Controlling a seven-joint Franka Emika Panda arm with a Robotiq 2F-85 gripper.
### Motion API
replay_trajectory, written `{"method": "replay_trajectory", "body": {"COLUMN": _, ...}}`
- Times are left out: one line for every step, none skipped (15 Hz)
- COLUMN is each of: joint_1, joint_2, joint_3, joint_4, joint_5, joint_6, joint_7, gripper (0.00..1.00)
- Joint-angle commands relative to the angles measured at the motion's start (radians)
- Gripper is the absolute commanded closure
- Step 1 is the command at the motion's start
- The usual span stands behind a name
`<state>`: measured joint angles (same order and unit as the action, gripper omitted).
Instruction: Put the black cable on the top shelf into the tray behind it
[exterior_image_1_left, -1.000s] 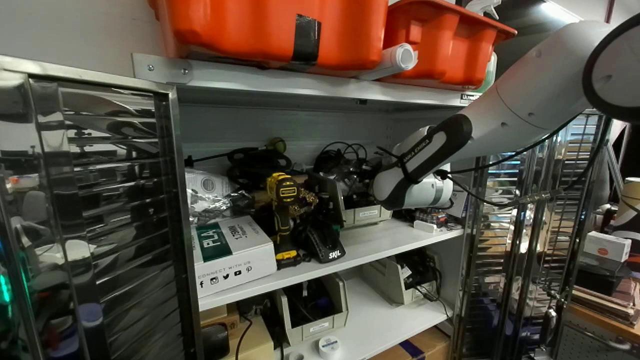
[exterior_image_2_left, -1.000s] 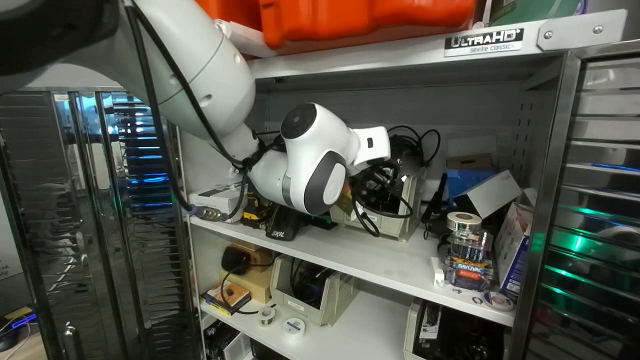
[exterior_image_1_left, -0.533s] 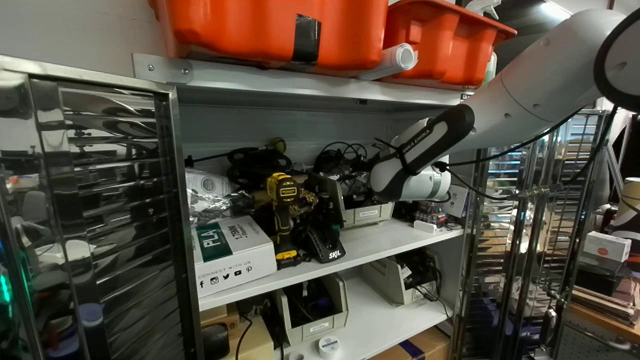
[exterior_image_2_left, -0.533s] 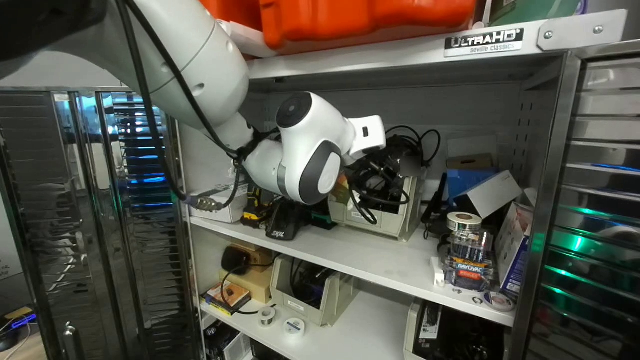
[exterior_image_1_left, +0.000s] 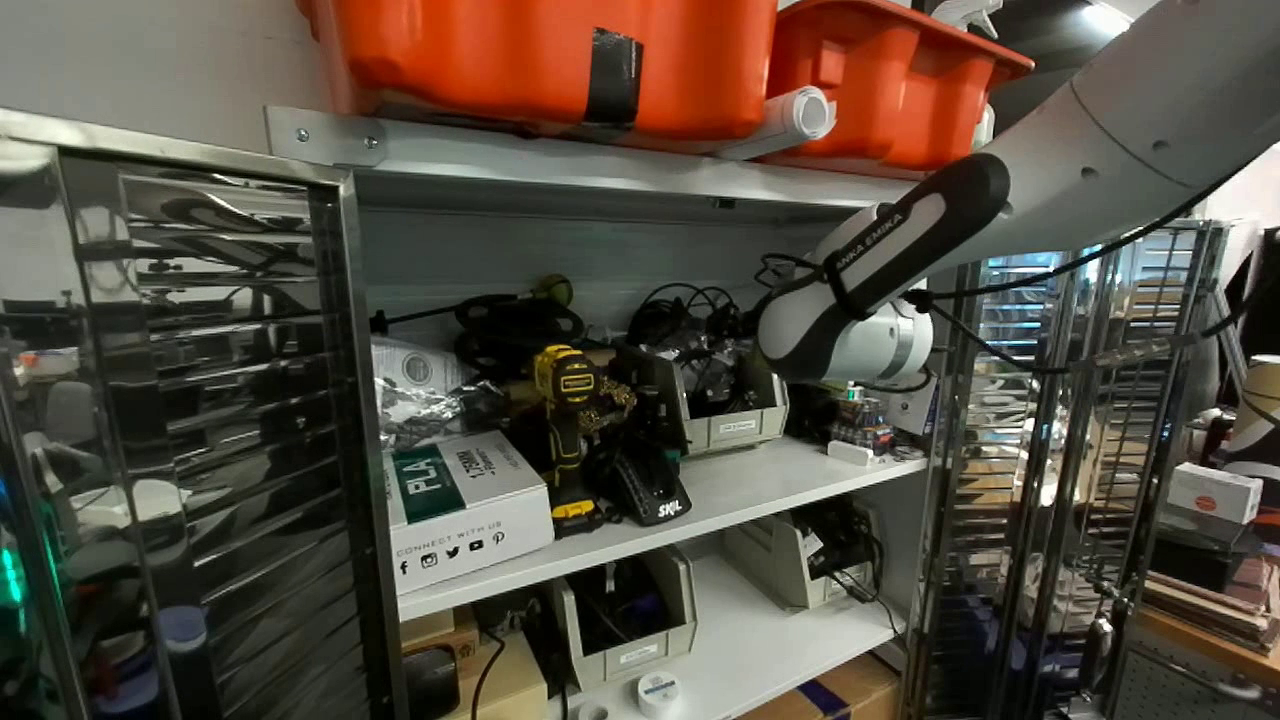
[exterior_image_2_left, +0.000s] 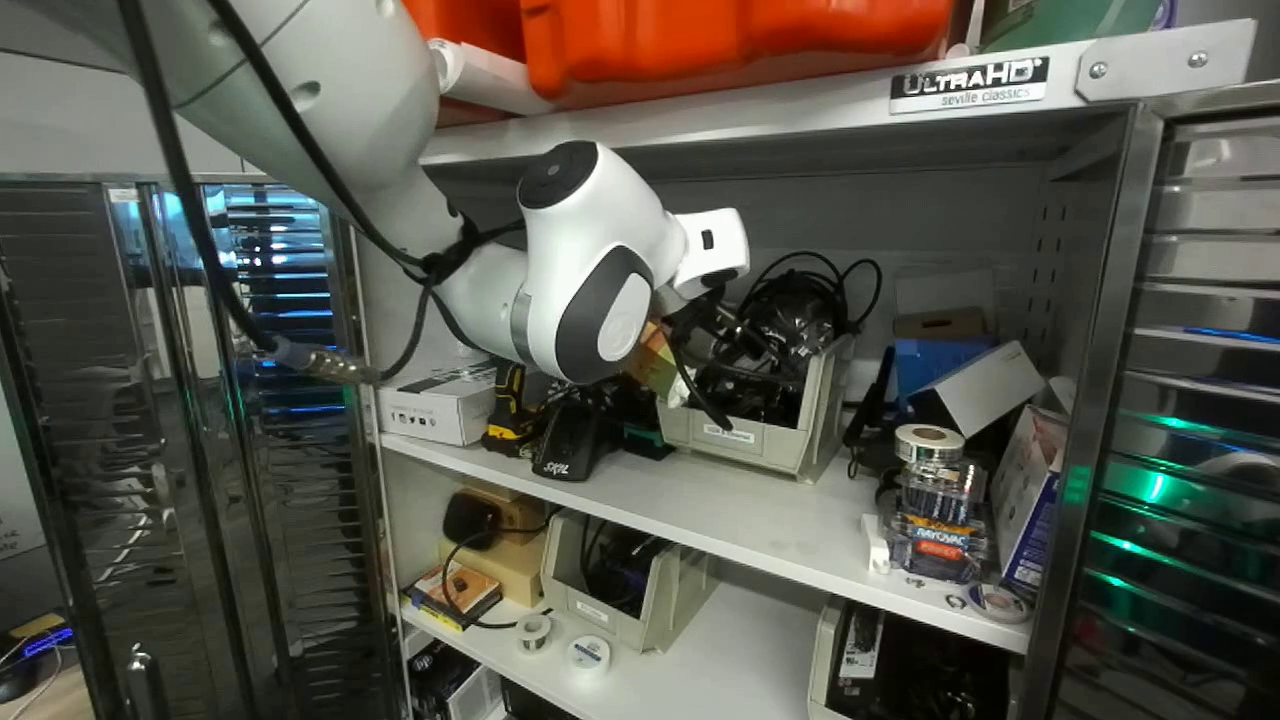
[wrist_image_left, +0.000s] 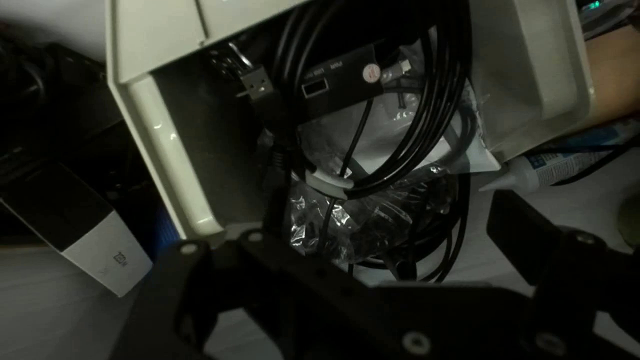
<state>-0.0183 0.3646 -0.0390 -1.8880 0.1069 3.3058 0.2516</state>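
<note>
The white top shelf (exterior_image_2_left: 740, 505) carries a light grey tray (exterior_image_2_left: 780, 448). Near it, the dark end effector (wrist_image_left: 392, 215) has its fingers (wrist_image_left: 522, 235) spread well apart. The coiled black cable (wrist_image_left: 432, 122), in the dim wrist view, seems to lie inside the tray, a pale band (wrist_image_left: 327, 184) around its strands.

Black cable (wrist_image_left: 445, 95): thin cord wound several turns into a loop, pale band round one stretch; wrist view shows it within the walls of the tray (exterior_image_2_left: 770, 452), upper part cut off; how deep it sits, cannot tell. Tray pale grey, open-topped, upright, white label on front wall; stands near mid-length of the top shelf (exterior_image_2_left: 720, 508), a long white flat board, back from its front edge.
</note>
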Motion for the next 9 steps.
{"method": "replay_trajectory", "body": {"joint_1": -0.104, "joint_2": -0.137, "joint_3": 0.111, "joint_4": -0.182, "joint_5": -0.041, "joint_6": 0.032, "joint_7": -0.032, "gripper": 0.00}}
{"method": "replay_trajectory", "body": {"joint_1": -0.149, "joint_2": -0.164, "joint_3": 0.160, "joint_4": -0.222, "joint_5": -0.053, "joint_6": 0.036, "joint_7": -0.033, "gripper": 0.00}}
{"method": "replay_trajectory", "body": {"joint_1": -0.192, "joint_2": -0.192, "joint_3": 0.204, "joint_4": -0.265, "joint_5": -0.068, "joint_6": 0.035, "joint_7": -0.031, "gripper": 0.00}}
{"method": "replay_trajectory", "body": {"joint_1": -0.234, "joint_2": -0.217, "joint_3": 0.246, "joint_4": -0.303, "joint_5": -0.083, "joint_6": 0.033, "joint_7": -0.027, "gripper": 0.00}}
{"method": "replay_trajectory", "body": {"joint_1": -0.279, "joint_2": -0.249, "joint_3": 0.293, "joint_4": -0.348, "joint_5": -0.099, "joint_6": 0.018, "joint_7": -0.021, "gripper": 0.00}}
{"method": "replay_trajectory", "body": {"joint_1": -0.318, "joint_2": -0.276, "joint_3": 0.334, "joint_4": -0.388, "joint_5": -0.112, "joint_6": 0.005, "joint_7": -0.017, "gripper": 0.00}}
{"method": "replay_trajectory", "body": {"joint_1": -0.356, "joint_2": -0.308, "joint_3": 0.374, "joint_4": -0.436, "joint_5": -0.127, "joint_6": -0.016, "joint_7": -0.015, "gripper": 0.00}}
{"method": "replay_trajectory", "body": {"joint_1": -0.392, "joint_2": -0.330, "joint_3": 0.416, "joint_4": -0.472, "joint_5": -0.136, "joint_6": -0.030, "joint_7": -0.012, "gripper": 0.00}}
{"method": "replay_trajectory", "body": {"joint_1": -0.428, "joint_2": -0.352, "joint_3": 0.466, "joint_4": -0.511, "joint_5": -0.134, "joint_6": -0.055, "joint_7": -0.012, "gripper": 0.00}}
